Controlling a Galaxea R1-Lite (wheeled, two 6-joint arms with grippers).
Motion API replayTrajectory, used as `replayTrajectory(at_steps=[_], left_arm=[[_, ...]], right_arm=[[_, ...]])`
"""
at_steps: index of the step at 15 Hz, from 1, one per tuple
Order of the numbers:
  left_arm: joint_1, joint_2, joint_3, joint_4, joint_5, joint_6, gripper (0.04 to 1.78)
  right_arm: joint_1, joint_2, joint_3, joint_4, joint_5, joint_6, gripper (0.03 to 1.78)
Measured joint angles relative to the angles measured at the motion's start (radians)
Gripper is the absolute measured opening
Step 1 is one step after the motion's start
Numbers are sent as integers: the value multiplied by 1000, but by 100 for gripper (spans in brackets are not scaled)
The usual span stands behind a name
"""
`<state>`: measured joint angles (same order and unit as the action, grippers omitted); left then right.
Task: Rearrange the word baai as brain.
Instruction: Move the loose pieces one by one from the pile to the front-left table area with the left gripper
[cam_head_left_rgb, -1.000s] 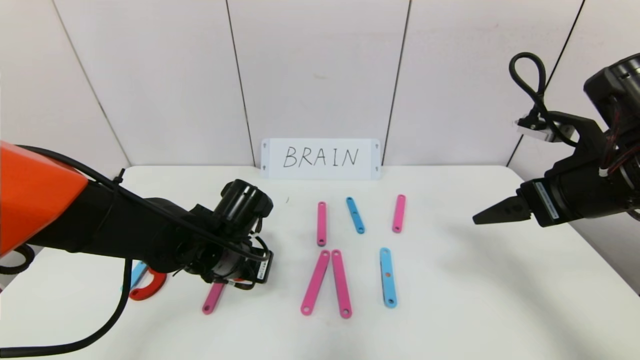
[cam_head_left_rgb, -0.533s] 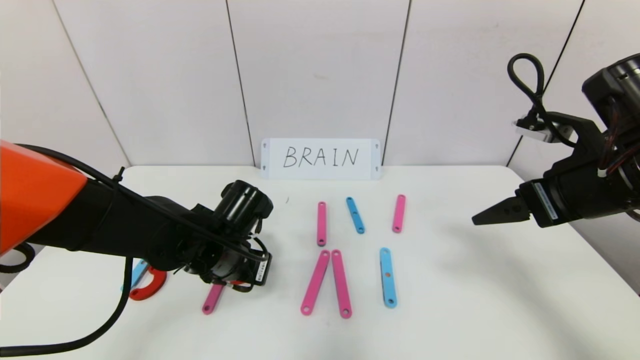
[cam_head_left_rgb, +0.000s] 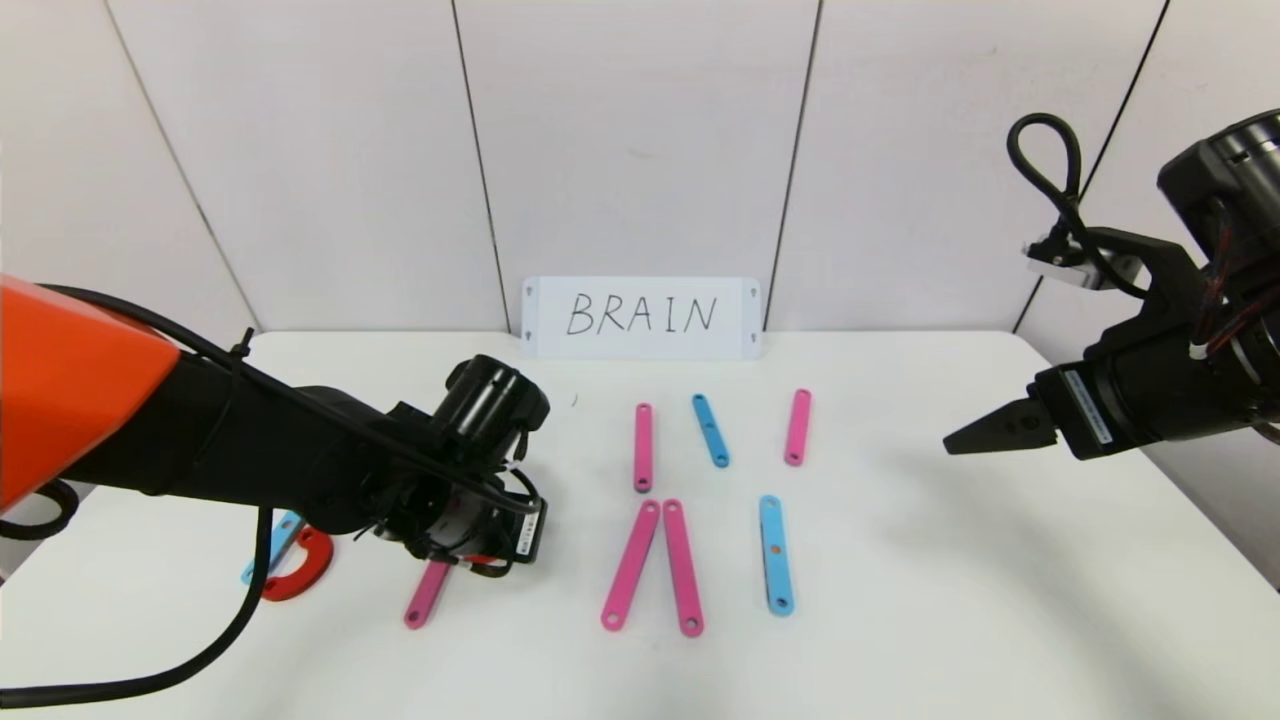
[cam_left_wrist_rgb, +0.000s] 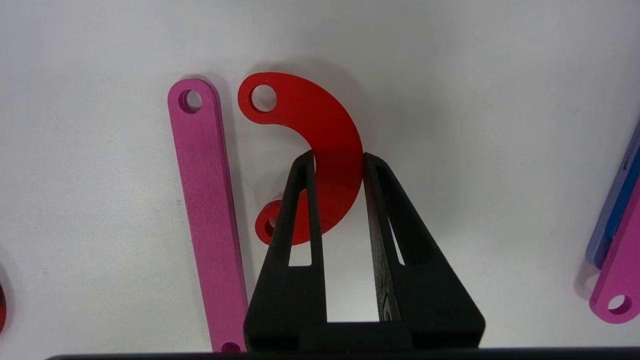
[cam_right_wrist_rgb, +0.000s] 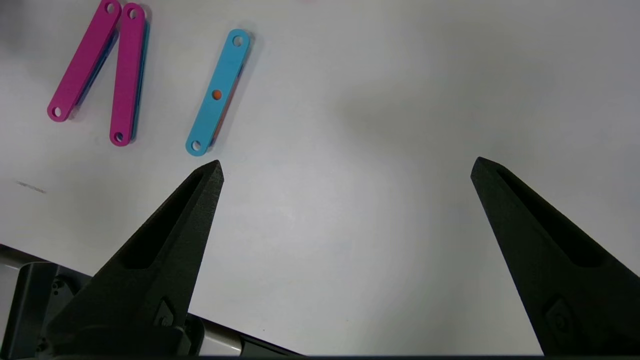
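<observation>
Two black fingers of my left gripper (cam_left_wrist_rgb: 339, 160) are pinched on the red C-shaped piece (cam_left_wrist_rgb: 320, 135), one finger on its inner curve and one on its outer edge, at the middle of the arc. From the wrist view I judge the grip sound, though I cannot tell whether the piece is lifted or lying flat on the white table (cam_head_left_rgb: 950, 600). The piece looks thin, rigid and light, with a smooth face; squeezed across its width it should not bend, but it could pivot between my tips if I swing fast. The middle of the arc seems the best hold, well balanced between the two holed ends.

Just beside it lies a pink bar (cam_left_wrist_rgb: 205, 200), close but apart, which I should avoid nudging. A second red C-shaped piece (cam_head_left_rgb: 300, 570) sits further to my left, near a blue bar partly hidden by my arm. Toward the centre lie the remaining bars of the word baai (cam_head_left_rgb: 690, 510), pink and blue, below the white card reading BRAIN (cam_head_left_rgb: 640, 317).

My right gripper (cam_right_wrist_rgb: 345, 167) hangs spread wide and empty above the table's right side.
</observation>
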<state>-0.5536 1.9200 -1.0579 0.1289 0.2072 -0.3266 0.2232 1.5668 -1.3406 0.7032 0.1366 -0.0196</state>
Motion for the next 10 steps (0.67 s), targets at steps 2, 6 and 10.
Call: replayTrajectory(at_steps=[2,6,10], left_arm=[[0,1,-8,8,2,-11,35],[0,1,-11,18,6,-11,77],[0,-3,-11,28,6,-7,142]], right_arm=[[1,0,0,0,-1,0,174],[2,0,0,0,-1,0,174],[3,2,1,0,-1,-1,174]])
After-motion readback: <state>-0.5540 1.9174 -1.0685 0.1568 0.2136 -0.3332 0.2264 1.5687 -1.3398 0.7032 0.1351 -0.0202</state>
